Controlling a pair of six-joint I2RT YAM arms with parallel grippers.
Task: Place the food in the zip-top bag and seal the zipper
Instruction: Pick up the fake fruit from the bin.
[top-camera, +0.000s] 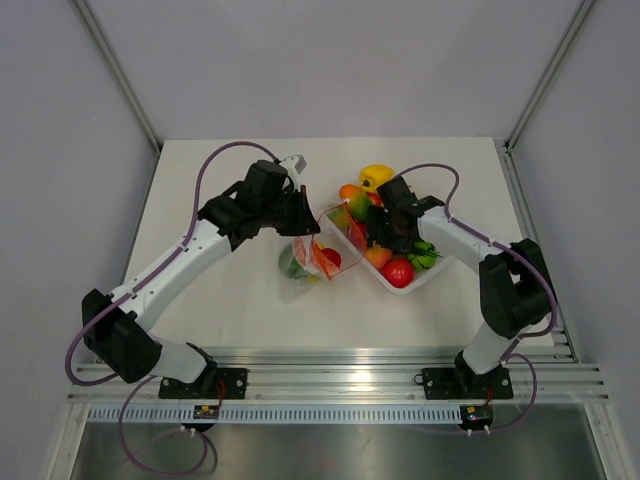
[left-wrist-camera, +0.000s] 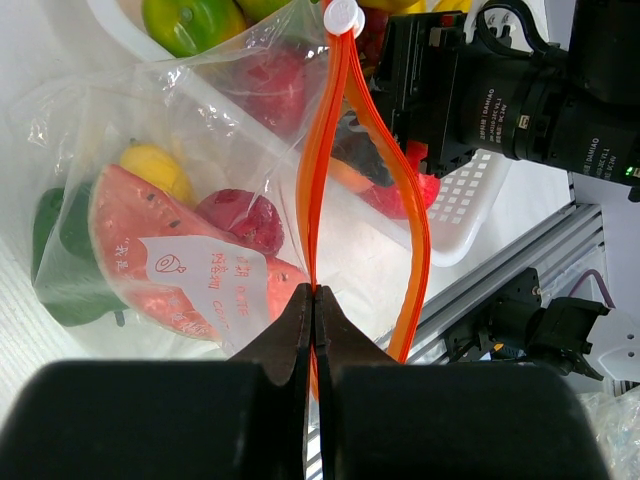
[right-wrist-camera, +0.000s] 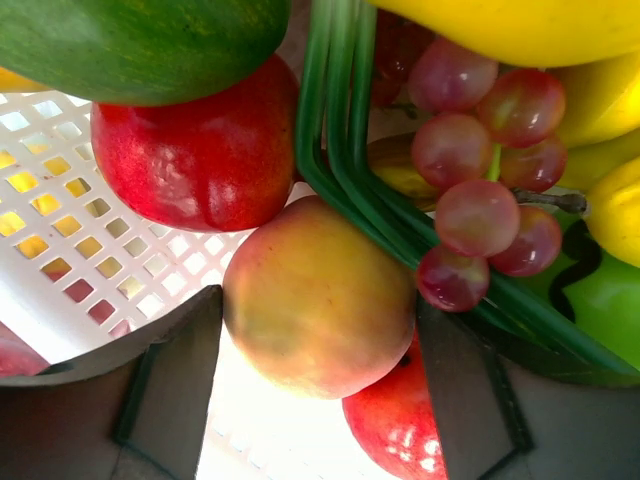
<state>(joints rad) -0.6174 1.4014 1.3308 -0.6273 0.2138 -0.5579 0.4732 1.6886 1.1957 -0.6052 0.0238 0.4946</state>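
Top view: left gripper (top-camera: 300, 222) sits at the upper-left edge of the zip-top bag (top-camera: 310, 258). The bag lies on the table just beside the left end of the white tray (top-camera: 425, 278). Right gripper (top-camera: 385, 238) is down among the food (top-camera: 397, 272) in the tray. The bag mouth is to the right gripper's left, near. The right arm is the nearer one to the loose food.

Left wrist: left gripper (left-wrist-camera: 314, 295) is closed, pinching one end of the zipper (left-wrist-camera: 320, 170). The strip's long axis runs straight away from the fingers toward the tray (left-wrist-camera: 470, 200). Its two sides bow apart, so the mouth is open, with the white slider (left-wrist-camera: 343, 15) at the far end. A watermelon slice (left-wrist-camera: 150, 250) and other pieces are already inside.

Right wrist: right gripper (right-wrist-camera: 318, 300) straddles a peach-coloured fruit (right-wrist-camera: 320, 320). Fingers (right-wrist-camera: 170, 380) are spread wide with the pads still closing in on both sides, so it is not yet a grip. A red apple (right-wrist-camera: 200, 150), grapes (right-wrist-camera: 480, 170) and green stalks (right-wrist-camera: 350, 150) crowd just beyond it.

Judgement: the next move is grip, lift, carry left, and drop in through the gap between the zipper halves. The zipper is not yet sealed.
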